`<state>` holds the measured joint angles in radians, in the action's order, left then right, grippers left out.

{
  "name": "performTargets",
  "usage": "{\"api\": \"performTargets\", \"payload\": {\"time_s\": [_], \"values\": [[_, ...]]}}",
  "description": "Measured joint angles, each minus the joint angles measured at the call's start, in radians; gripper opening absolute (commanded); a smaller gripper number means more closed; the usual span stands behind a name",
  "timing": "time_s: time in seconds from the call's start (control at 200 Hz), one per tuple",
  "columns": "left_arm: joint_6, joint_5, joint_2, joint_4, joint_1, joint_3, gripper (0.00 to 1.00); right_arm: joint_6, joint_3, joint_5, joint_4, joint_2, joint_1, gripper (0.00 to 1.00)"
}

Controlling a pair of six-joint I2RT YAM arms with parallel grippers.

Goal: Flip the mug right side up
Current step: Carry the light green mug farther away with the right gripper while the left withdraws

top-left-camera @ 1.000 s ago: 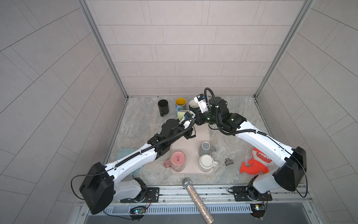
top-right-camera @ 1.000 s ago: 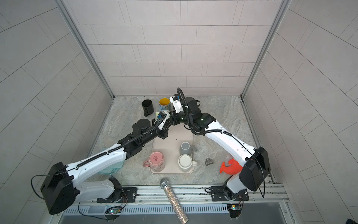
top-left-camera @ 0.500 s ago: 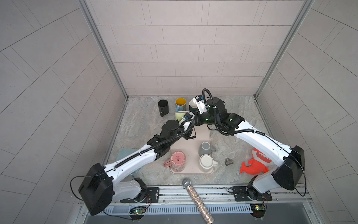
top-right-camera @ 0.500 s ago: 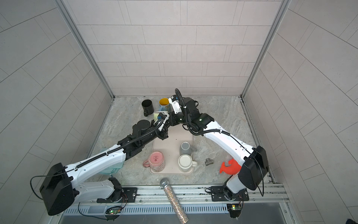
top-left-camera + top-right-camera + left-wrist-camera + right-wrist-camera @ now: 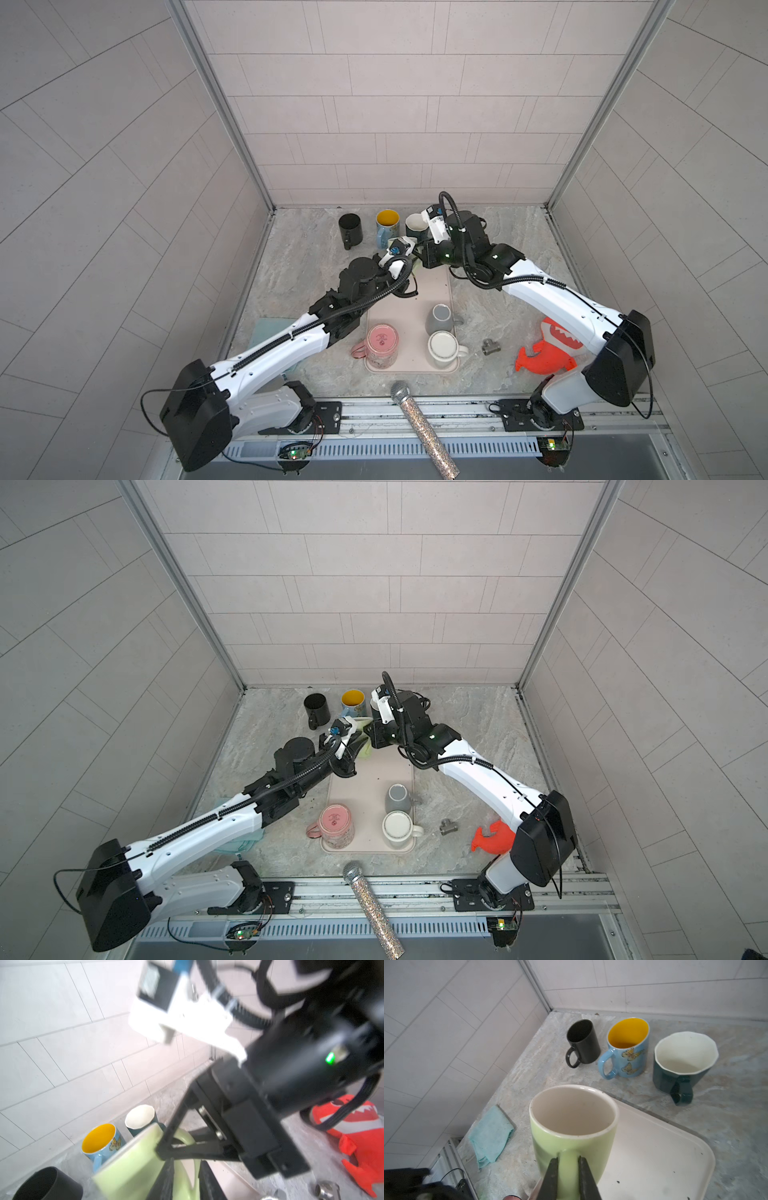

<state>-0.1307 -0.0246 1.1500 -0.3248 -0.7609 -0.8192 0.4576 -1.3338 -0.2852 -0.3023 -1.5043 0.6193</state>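
Note:
A pale green mug (image 5: 571,1140) stands mouth up over the far left corner of the pink tray (image 5: 654,1157). My right gripper (image 5: 568,1158) is shut on its handle. The left gripper (image 5: 186,1162) reaches in from the opposite side. Its jaws stand a little apart around the same handle (image 5: 182,1138), with a strip of tray showing between them. In a top view the two grippers meet at the mug (image 5: 365,748), which the arms mostly hide.
A black mug (image 5: 350,226), a blue mug with a yellow inside (image 5: 387,226) and a dark teal mug (image 5: 415,226) line the back wall. A pink jar mug (image 5: 381,347), a grey mug (image 5: 440,318) and a white mug (image 5: 442,349) stand on the tray. A teal cloth (image 5: 490,1136) lies left, an orange shark toy (image 5: 548,349) right.
The left gripper's jaws have parted a little from the mug handle. The right gripper stays shut on it. The right gripper and the mug have shifted slightly to the right, the left gripper slightly to the left.

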Motion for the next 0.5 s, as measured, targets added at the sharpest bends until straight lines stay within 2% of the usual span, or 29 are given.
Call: {"api": "performTargets", "payload": {"time_s": [0.295, 0.495], "values": [[-0.002, 0.036, -0.015, -0.018, 0.000, -0.008, 0.33, -0.020, 0.021, 0.040, -0.041, 0.002, 0.002, 0.00], [0.039, 0.165, 0.002, 0.061, 0.003, -0.057, 0.37, -0.056, 0.031, 0.104, -0.043, 0.031, -0.044, 0.00]]}}
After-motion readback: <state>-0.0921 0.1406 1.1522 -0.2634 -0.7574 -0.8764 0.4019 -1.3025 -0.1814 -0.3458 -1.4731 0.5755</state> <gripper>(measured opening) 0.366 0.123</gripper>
